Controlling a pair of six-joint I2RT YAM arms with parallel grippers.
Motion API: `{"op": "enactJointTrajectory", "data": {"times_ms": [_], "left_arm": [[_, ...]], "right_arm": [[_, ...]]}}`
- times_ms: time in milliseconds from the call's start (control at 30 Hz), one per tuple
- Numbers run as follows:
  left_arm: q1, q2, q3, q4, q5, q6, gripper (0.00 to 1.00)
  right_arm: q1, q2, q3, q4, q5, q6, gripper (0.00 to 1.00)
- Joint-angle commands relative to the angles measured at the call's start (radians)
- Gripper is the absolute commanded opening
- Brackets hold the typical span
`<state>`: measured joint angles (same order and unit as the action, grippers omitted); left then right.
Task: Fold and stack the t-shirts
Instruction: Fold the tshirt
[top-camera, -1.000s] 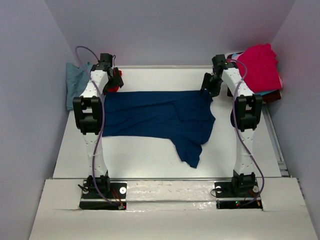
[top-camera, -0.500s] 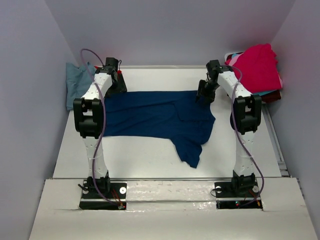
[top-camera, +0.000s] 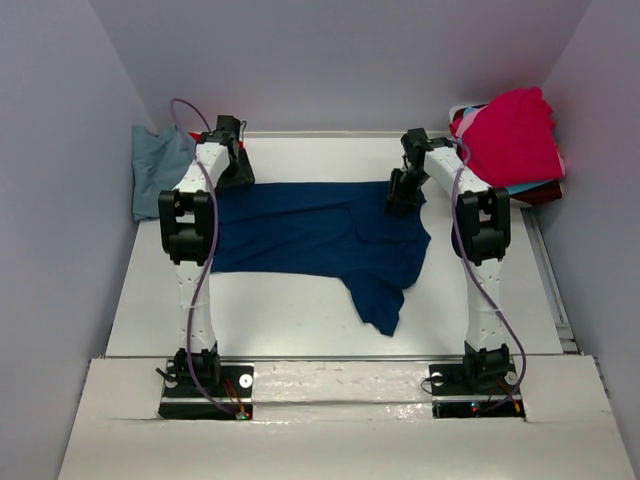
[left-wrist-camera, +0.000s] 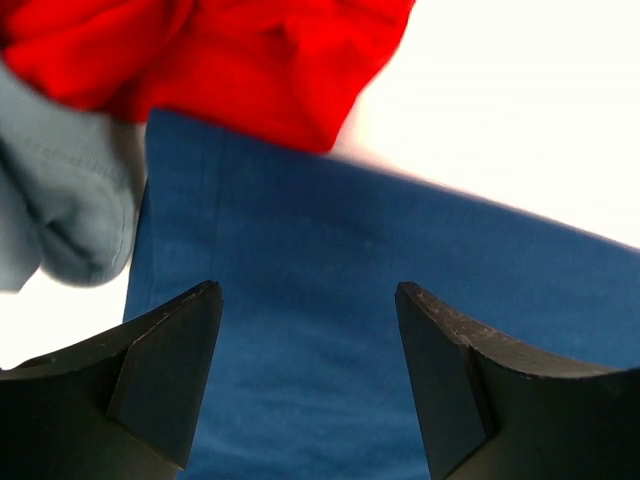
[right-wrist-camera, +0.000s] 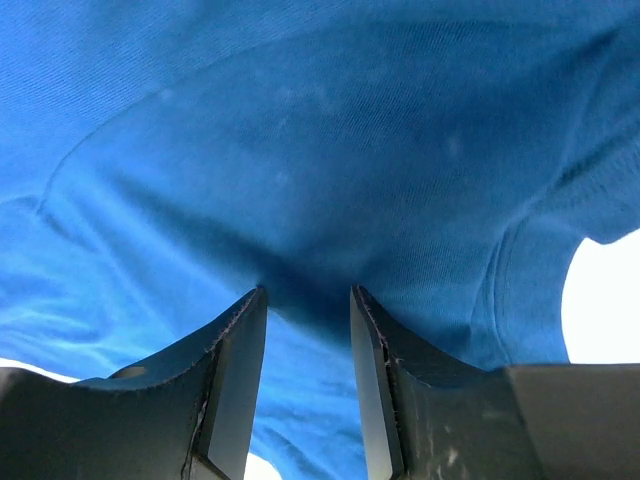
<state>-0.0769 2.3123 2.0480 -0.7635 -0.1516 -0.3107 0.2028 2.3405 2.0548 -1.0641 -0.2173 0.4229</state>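
A navy t-shirt (top-camera: 310, 235) lies spread flat across the table, one sleeve trailing toward the near side. No print shows on it. My left gripper (top-camera: 230, 168) is open over its far left corner; in the left wrist view (left-wrist-camera: 308, 290) the jaws stand wide apart above the navy cloth (left-wrist-camera: 300, 230). My right gripper (top-camera: 403, 195) is over the shirt's right part, inside its edges. In the right wrist view (right-wrist-camera: 308, 290) the jaws stand partly open with their tips at the navy cloth (right-wrist-camera: 300, 130), which puckers between them.
A red t-shirt (left-wrist-camera: 220, 60) and a dusty blue-grey one (top-camera: 155, 170) lie by the far left corner, just beyond my left gripper. A pile topped by a magenta shirt (top-camera: 515, 135) sits at the far right, with turquoise and maroon edges (top-camera: 535, 188) under it.
My right gripper has moved left and nearer, from the shirt's far right corner to further inside the shirt. My left gripper has shifted a little nearer over the far left corner.
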Motion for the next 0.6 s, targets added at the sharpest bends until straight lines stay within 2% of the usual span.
{"op": "enactJointTrajectory", "data": {"times_ms": [0, 300, 567], "left_arm": [[0.002, 0.059, 0.110, -0.075, -0.031, 0.016, 0.82], [0.002, 0.116, 0.087, -0.094, -0.009, 0.030, 0.82], [-0.017, 0.131, 0.083, -0.097, -0.002, 0.054, 0.82]], "right_arm": [[-0.003, 0.060, 0.053, 0.006, 0.007, 0.008, 0.45], [-0.003, 0.149, 0.110, -0.057, 0.062, 0.031, 0.47], [-0.058, 0.111, 0.073, -0.056, 0.105, 0.063, 0.51]]}}
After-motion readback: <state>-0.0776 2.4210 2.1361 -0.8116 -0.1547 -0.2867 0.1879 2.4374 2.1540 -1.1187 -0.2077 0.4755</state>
